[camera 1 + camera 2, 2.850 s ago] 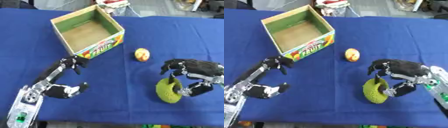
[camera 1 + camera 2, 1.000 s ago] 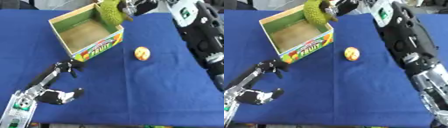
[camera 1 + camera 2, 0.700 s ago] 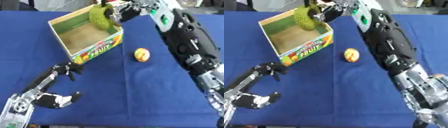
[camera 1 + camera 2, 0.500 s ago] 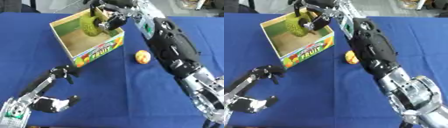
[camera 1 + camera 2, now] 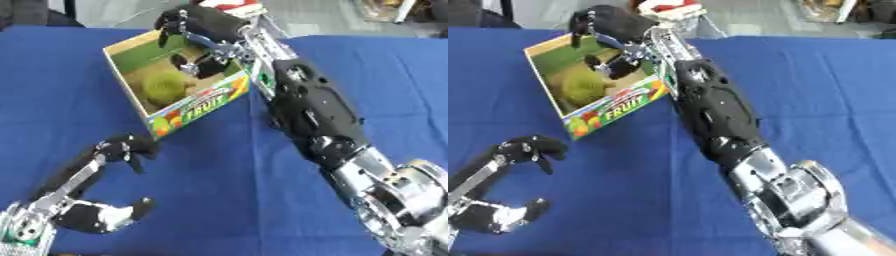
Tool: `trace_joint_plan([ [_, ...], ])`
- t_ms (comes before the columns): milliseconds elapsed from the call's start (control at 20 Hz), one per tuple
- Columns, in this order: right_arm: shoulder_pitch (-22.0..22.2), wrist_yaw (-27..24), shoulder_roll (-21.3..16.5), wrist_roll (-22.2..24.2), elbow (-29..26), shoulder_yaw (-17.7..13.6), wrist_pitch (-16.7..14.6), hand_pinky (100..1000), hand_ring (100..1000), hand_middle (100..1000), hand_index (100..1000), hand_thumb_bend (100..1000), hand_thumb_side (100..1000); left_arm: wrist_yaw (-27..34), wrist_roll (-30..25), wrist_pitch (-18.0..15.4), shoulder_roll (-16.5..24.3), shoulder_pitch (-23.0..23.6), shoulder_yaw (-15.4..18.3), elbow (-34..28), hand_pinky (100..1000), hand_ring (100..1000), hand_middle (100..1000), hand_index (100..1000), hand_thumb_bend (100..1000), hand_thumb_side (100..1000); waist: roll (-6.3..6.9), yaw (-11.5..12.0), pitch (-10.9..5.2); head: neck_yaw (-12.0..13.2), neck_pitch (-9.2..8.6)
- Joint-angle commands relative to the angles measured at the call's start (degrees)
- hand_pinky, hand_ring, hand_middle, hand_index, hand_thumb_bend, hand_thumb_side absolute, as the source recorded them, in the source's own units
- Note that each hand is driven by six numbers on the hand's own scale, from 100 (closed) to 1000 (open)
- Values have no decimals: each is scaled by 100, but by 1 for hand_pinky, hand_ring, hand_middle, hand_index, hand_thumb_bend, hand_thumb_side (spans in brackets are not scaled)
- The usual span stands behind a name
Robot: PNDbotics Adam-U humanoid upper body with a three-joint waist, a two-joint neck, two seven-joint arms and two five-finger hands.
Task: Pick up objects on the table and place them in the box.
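A cardboard box (image 5: 197, 102) with fruit printed on its side stands at the far left of the blue table. A round green fruit (image 5: 162, 86) lies inside it, against the near wall. My right hand (image 5: 203, 31) hovers over the box just above the fruit, open, with fingers and thumb spread apart and nothing between them. My right arm (image 5: 311, 112) stretches across the middle of the view and hides the small yellow-red fruit seen earlier. My left hand (image 5: 92, 220) rests open at the lower left, fingers level.
The blue cloth (image 5: 394, 75) covers the whole table, with bare room to the right of my arm and in front of the box. A red and white object (image 5: 234, 6) sits beyond the far edge behind the box.
My right hand brought the green fruit over the box rim, lowered it inside and let go. The arm now covers the small yellow-red fruit. My left hand stayed put.
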Motion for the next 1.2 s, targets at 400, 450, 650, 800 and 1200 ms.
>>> trace_joint_plan([
  [400,-64,8,-133,-206,-150,-30,385,932,877,814,945,100,112,31,4,7,12,-25,19,-49,566,742,756,878,460,592,1,-37,-112,27,-28],
  [450,-57,-24,-152,-237,-189,-19,386,932,877,814,946,100,105,27,6,9,16,-21,22,-48,566,742,756,878,460,592,2,-53,-114,35,-25],
  [650,-64,-307,-275,-233,-351,38,339,935,878,808,943,100,100,15,18,13,25,10,39,-43,566,742,756,878,459,595,7,-134,-126,70,5],
  [800,-116,-787,-444,-84,-582,125,294,936,878,801,943,100,163,-1,37,17,42,36,56,-39,567,742,756,878,459,594,1,-215,-141,127,24],
  [1200,-20,-2301,-1087,633,-1835,582,301,936,885,805,944,100,100,-50,95,27,88,94,119,-33,568,742,757,878,459,594,-18,-416,-177,272,40],
])
